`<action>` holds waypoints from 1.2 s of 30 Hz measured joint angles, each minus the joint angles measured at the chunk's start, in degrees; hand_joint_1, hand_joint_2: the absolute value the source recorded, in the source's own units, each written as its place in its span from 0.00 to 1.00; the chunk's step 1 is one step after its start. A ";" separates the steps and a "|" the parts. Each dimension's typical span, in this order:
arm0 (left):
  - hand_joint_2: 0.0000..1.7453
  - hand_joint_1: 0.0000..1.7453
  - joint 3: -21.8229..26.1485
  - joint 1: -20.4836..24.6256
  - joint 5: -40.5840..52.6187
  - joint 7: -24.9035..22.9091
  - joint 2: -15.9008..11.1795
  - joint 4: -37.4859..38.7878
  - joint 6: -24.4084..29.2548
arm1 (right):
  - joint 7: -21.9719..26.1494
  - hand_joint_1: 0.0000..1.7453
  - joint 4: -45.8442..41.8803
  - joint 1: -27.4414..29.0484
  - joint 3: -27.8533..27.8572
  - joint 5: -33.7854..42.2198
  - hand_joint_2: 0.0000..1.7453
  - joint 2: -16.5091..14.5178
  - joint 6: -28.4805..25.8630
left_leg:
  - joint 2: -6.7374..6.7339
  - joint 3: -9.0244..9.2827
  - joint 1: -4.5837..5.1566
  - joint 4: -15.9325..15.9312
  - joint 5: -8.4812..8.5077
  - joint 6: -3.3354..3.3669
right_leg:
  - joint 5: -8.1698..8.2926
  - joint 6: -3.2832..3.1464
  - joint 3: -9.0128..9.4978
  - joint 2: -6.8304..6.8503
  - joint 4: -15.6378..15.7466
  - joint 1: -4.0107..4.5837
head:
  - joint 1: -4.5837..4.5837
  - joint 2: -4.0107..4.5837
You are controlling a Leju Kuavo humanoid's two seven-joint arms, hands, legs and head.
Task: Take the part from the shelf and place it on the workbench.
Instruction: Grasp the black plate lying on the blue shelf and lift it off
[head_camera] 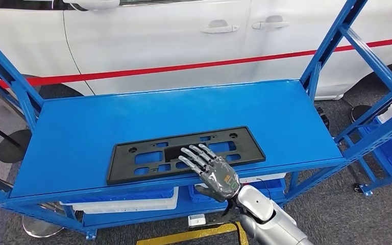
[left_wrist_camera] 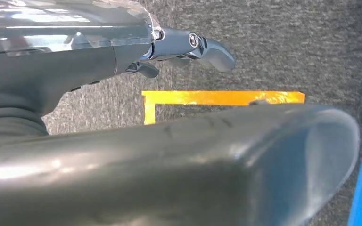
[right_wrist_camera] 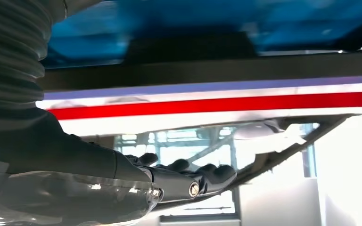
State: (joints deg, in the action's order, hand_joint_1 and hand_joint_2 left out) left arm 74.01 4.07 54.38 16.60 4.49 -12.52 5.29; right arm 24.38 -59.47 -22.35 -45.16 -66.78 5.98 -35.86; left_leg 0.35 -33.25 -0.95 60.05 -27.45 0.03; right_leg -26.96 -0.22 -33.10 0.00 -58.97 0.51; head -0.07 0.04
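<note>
Right, I see the flat black plastic plate frame with rectangular cut-outs lying near the front edge of the blue metal shelf. My right hand hovers above its front half, fingers spread flat and gripping nothing, likely to drag it forward. My left hand hangs over grey carpet, holding nothing.

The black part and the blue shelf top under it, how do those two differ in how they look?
The black part is a long flat frame full of cut-out openings; the blue shelf top is one solid sheet. The part is matte black, the shelf top bright blue, showing through the part's openings. The part covers just a strip near the front edge, under the right hand, while the shelf top spans the whole rack. Both are flat, rectangular and lie level.
</note>
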 joint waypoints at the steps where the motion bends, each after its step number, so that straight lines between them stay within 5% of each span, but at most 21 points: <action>1: 0.00 0.00 0.00 -0.03 0.11 0.03 0.01 0.00 0.08 | -0.55 0.00 0.39 -0.09 -0.31 -0.69 1.00 -0.46 -0.58 | 0.04 -0.08 0.03 -0.02 0.13 0.31 | 0.02 0.13 -0.08 -0.02 -0.07 -0.05 | -0.01 0.00; 4: 0.00 0.00 -0.05 0.02 0.52 0.05 0.03 0.00 0.20 | -3.15 0.00 1.99 -0.92 -1.25 -2.82 1.00 -2.21 -2.32 | -0.06 -0.01 -0.24 -0.49 0.55 1.08 | -1.75 0.97 -1.12 -0.02 -2.51 -0.35 | -0.06 0.00; 7: 0.00 0.00 -0.23 0.16 1.10 0.03 0.03 0.00 0.25 | -5.99 0.00 4.18 -2.25 -2.34 -5.15 1.00 -4.04 -3.27 | -0.10 -0.13 -0.37 -0.64 0.70 1.40 | -6.78 1.91 -5.94 0.00 -12.76 -0.87 | -0.16 0.00; 9: 0.00 0.00 -0.36 0.14 1.44 -0.03 0.03 0.00 0.27 | -7.72 0.00 5.93 -2.97 -2.97 -6.78 1.00 -5.20 -3.48 | -0.06 -0.12 -0.37 -0.63 0.70 1.39 | -6.99 2.03 -7.68 0.01 -16.08 -1.13 | -0.17 0.00; 13: 0.00 0.00 -0.67 0.23 2.00 -0.13 0.21 0.01 0.25 | -9.79 0.00 9.15 -5.29 -3.66 -8.79 1.00 -7.68 -3.73 | 0.08 0.20 -0.35 -0.73 0.62 1.04 | 0.16 0.86 -1.69 -0.07 -3.01 -0.80 | -0.14 0.00; 16: 0.00 0.00 -0.89 0.31 2.09 -0.26 0.38 0.03 0.21 | -10.55 0.00 11.40 -6.89 -3.94 -9.72 1.00 -9.28 -3.93 | 0.06 0.01 -0.37 -1.10 0.92 0.06 | 0.66 0.04 -0.51 -0.09 0.39 -0.18 | -0.23 0.00; 19: 0.00 0.00 -0.99 0.32 2.13 -0.34 0.36 0.03 0.20 | -11.00 0.00 13.05 -7.79 -4.14 -10.40 1.00 -10.71 -4.06 | -0.06 -0.47 -0.28 0.19 -0.33 -0.80 | 1.40 -0.82 0.22 0.02 2.13 -0.64 | -0.18 0.00; 23: 0.00 0.00 -1.14 0.24 2.15 -0.53 0.37 0.04 0.21 | -11.46 0.00 15.02 -8.65 -4.57 -10.94 1.00 -12.10 -4.13 | -0.07 -6.28 -0.29 13.00 -6.36 -1.06 | 1.55 -1.56 0.52 0.28 2.51 -0.36 | -0.13 0.00; 25: 0.00 0.00 -1.16 0.20 2.09 -0.63 0.38 0.04 0.36 | -11.72 0.00 16.35 -9.04 -4.76 -11.45 1.00 -12.85 -4.12 | -0.11 -6.49 -0.36 13.22 -5.07 -1.28 | 1.30 -1.56 0.37 0.21 1.99 -0.26 | -0.13 0.00; 28: 0.00 0.00 -1.15 0.35 1.94 -0.64 0.35 0.05 0.58 | -12.31 0.02 18.49 -10.49 -5.08 -13.14 1.00 -14.37 -3.97 | -0.19 -1.65 -0.43 3.11 -0.22 -1.24 | 0.39 -0.93 -0.10 -0.03 0.31 -0.25 | -0.10 0.00; 32: 0.00 0.00 -1.14 0.50 1.86 -0.22 0.39 0.07 0.55 | -14.50 0.79 21.39 -12.78 -6.17 -16.15 1.00 -15.94 -1.20 | 0.07 -0.71 -0.26 0.42 0.28 -0.12 | 0.01 -0.10 -0.90 -0.14 -0.78 0.02 | -0.16 0.00; 34: 0.00 0.00 -1.14 0.51 1.91 0.00 0.40 0.08 0.42 | -15.19 0.85 22.57 -13.61 -6.51 -16.77 1.00 -16.31 0.19 | 0.07 -0.75 -0.41 0.24 0.55 0.45 | -0.98 0.46 -1.42 -0.13 -2.03 -0.13 | -0.21 0.00; 36: 0.00 0.00 -1.14 0.58 1.95 0.10 0.39 0.09 0.26 | -15.64 0.87 23.49 -14.25 -6.70 -16.96 1.00 -16.53 1.00 | 0.03 -0.82 -0.56 0.14 0.68 0.82 | -4.18 1.23 -3.89 -0.08 -7.46 -0.46 | -0.31 0.00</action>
State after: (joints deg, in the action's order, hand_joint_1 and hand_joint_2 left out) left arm 72.87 4.64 56.33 16.70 4.88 -12.44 5.55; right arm 8.74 -35.98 -36.59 -51.86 -83.74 -10.55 -34.86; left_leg 0.38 -34.07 -1.50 60.20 -26.77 0.85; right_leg -31.14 1.02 -37.00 -0.09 -66.43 0.05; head -0.38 0.04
